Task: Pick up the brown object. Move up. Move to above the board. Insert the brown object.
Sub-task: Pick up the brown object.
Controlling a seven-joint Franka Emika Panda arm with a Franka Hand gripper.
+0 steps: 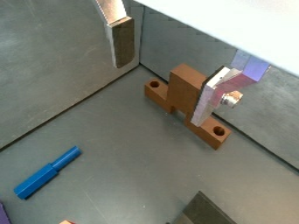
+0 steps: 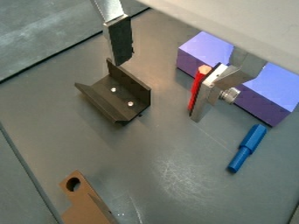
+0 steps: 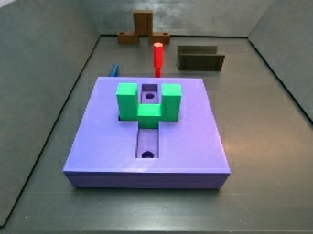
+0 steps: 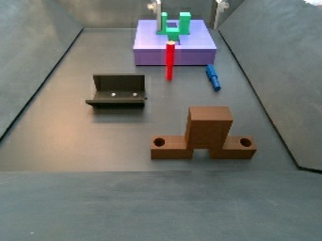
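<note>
The brown object point(image 4: 204, 136), a tan T-shaped piece with holes in its crosspiece, stands on the grey floor near one end of the bin point(image 3: 143, 27). The lavender board point(image 3: 146, 137) with its green U-shaped block point(image 3: 149, 101) lies at the opposite end point(image 4: 176, 42). My gripper point(image 1: 160, 93) hangs open well above the floor, with nothing between its fingers point(image 2: 119, 44). In a wrist view one finger point(image 1: 216, 98) overlaps the brown object point(image 1: 184, 94) below it. The other wrist view catches only a corner of the brown object point(image 2: 82, 201).
A red upright peg point(image 3: 159, 57) stands just off the board's end point(image 2: 198, 87). The dark fixture point(image 4: 117, 91) sits on the floor between board and brown object point(image 2: 117, 96). A blue stick point(image 4: 213, 75) lies beside the board point(image 2: 246, 149). Grey walls enclose the floor.
</note>
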